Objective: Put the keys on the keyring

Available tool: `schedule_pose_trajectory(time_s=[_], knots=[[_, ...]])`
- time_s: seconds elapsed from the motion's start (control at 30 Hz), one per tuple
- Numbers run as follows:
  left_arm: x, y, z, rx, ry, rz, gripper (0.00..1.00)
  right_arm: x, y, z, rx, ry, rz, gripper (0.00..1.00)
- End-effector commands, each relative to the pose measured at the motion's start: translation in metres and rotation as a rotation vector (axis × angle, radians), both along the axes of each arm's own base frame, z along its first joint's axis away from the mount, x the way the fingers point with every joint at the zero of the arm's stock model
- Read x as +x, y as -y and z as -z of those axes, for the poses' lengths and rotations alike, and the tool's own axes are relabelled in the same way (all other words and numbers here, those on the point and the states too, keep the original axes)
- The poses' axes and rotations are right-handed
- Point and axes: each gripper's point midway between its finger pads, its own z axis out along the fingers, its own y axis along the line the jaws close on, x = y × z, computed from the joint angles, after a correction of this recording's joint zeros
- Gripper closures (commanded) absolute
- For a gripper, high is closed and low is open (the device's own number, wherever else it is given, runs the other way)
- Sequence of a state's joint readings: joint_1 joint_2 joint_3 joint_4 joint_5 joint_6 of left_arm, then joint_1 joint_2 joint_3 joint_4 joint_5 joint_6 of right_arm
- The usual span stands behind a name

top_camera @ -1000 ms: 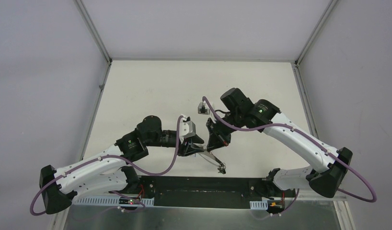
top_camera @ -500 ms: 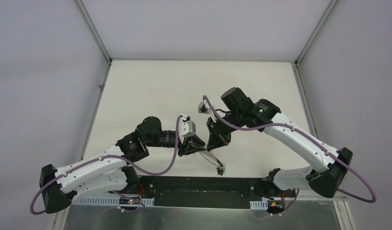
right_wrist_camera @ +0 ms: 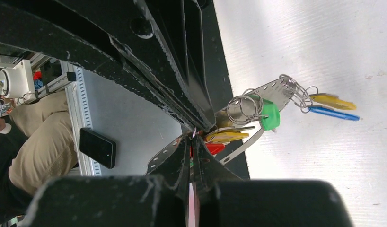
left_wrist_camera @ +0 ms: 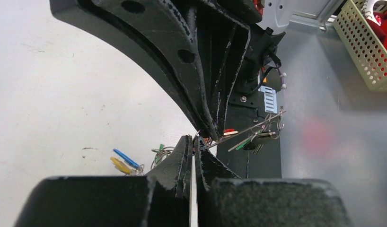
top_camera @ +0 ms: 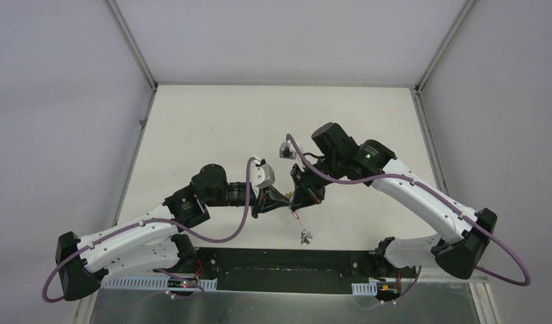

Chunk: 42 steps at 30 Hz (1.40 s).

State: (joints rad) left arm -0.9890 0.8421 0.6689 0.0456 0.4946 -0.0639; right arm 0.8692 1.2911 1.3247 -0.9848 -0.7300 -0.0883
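The far half of the desk [top_camera: 260, 121] lies open behind both arms, and free strips run along its left and right edges. The work sits close to the near edge, just ahead of the black base rail [top_camera: 287, 260]. There the left pincer [left_wrist_camera: 194, 147] and the right pincer [right_wrist_camera: 191, 149] meet tip to tip, each pressed together. The right one pinches the keyring [right_wrist_camera: 271, 90], a grey punched band that curves away from the tips. What the left one nips is hidden behind its own fingers.

The keys [right_wrist_camera: 268, 117] hang along the band by small wire rings: green, yellow and red heads near the tips, yellow and blue tags at the far bend (from above, yellow and red show by the tips, and a small clump with some green hangs nearer the near edge).

A cream mesh basket [left_wrist_camera: 364, 52] stands off the desk, cut by the frame corner, with something red inside. A dark phone [right_wrist_camera: 97, 147] lies on a grey surface beside a person in tan trousers [right_wrist_camera: 35, 137], mostly cropped.
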Motion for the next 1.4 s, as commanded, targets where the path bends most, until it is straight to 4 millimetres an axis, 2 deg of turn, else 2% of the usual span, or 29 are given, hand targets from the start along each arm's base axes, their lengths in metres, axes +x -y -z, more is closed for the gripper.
schedule_pose_trajectory(time_s=[0.0, 0.27, 0.33, 0.53, 0.7, 1.03, 1.37], knots=[[0.007, 0.000, -0.012, -0.050, -0.005, -0.052, 1.00, 0.003, -0.008, -0.029, 0.128, 0.085, 0.002, 0.94], [0.018, -0.012, -0.033, -0.210, -0.019, -0.163, 1.00, 0.019, -0.007, -0.040, 0.254, 0.237, 0.113, 0.50], [0.018, -0.016, -0.044, -0.278, -0.007, -0.176, 1.00, 0.023, -0.006, -0.044, 0.295, 0.290, 0.137, 0.45], [0.014, -0.027, -0.053, -0.372, 0.060, -0.180, 1.00, 0.039, 0.004, -0.052, 0.361, 0.389, 0.266, 0.44], [0.011, -0.032, -0.063, -0.446, 0.113, -0.176, 1.00, 0.042, 0.007, -0.057, 0.389, 0.408, 0.298, 0.47], [-0.002, -0.043, -0.080, -0.566, 0.224, -0.139, 1.00, 0.043, 0.002, -0.069, 0.449, 0.401, 0.318, 0.54], [-0.005, -0.051, -0.087, -0.622, 0.220, -0.143, 1.00, 0.039, -0.008, -0.062, 0.489, 0.378, 0.270, 0.55]])
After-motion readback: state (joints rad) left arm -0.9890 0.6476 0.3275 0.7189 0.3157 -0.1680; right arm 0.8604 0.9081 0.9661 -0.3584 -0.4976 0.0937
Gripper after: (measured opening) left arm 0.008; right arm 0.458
